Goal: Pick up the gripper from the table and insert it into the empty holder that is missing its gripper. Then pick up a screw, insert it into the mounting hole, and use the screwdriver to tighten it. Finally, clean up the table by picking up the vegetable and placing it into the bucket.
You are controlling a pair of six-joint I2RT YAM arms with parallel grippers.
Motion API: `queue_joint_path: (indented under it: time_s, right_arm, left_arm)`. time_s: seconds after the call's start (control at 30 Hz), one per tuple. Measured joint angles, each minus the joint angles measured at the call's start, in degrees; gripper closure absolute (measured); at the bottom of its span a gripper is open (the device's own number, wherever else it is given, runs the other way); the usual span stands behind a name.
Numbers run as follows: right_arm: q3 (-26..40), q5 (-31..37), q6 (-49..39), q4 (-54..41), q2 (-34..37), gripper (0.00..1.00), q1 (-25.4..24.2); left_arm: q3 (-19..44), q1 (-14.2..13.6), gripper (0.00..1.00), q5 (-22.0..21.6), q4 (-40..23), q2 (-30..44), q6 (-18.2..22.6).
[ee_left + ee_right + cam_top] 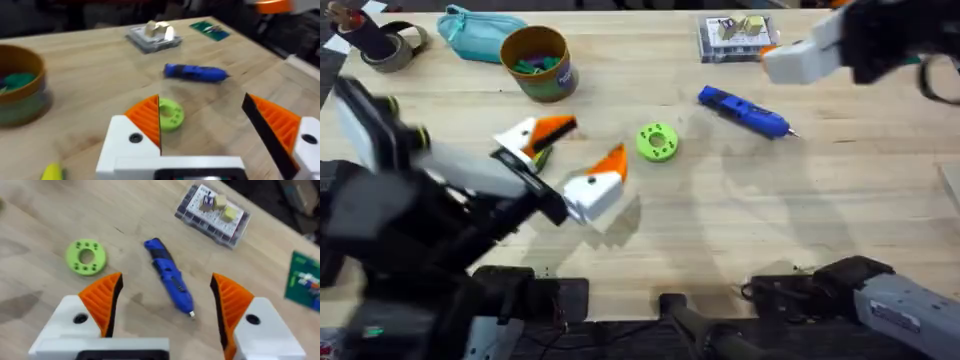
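The blue screwdriver point(745, 112) point(195, 72) point(170, 282) lies on the table right of centre. My right gripper point(805, 40) point(167, 305) hovers open above it, and nothing sits between its orange pads. My left gripper point(578, 152) point(210, 125) is open over the table's middle left and holds nothing. The yellow vegetable point(52, 172) point(540, 157) lies mostly hidden beside the left finger. The orange-brown bucket point(535, 62) point(20, 85) stands at the back left with colourful bits inside. The loose gripper, its holder and the screw are out of view.
A lime-green disc with holes point(657, 141) point(170, 114) point(86, 256) lies between the grippers. A clear parts box point(735, 35) point(212, 212) sits at the back, with a green board point(305, 282) near it. A teal pouch point(475, 35) and tape rolls point(390, 45) sit at the back left.
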Motion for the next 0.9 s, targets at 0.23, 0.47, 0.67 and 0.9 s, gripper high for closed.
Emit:
queue_joint_path:
  time_s: [0.23, 0.47, 0.67, 0.9]
  right_arm:
    - [0.02, -0.85, 9.35, -7.71, -4.83, 0.007, 0.0]
    - [0.02, -0.94, 10.4, -8.41, -4.52, 0.007, 0.0]
    - [0.02, -0.94, 10.4, -8.41, -4.52, 0.007, 0.0]
    - [0.02, -0.94, 10.4, -8.41, -4.52, 0.007, 0.0]
  left_arm:
    - [23.4, 0.05, 0.014, -18.81, -28.13, 19.36, 6.16]
    - [29.26, 0.11, 0.014, -23.74, -35.26, 24.63, 8.28]
    - [29.26, 0.11, 0.014, -23.74, -35.26, 24.63, 8.28]
    - [29.26, 0.11, 0.014, -23.74, -35.26, 24.63, 8.28]
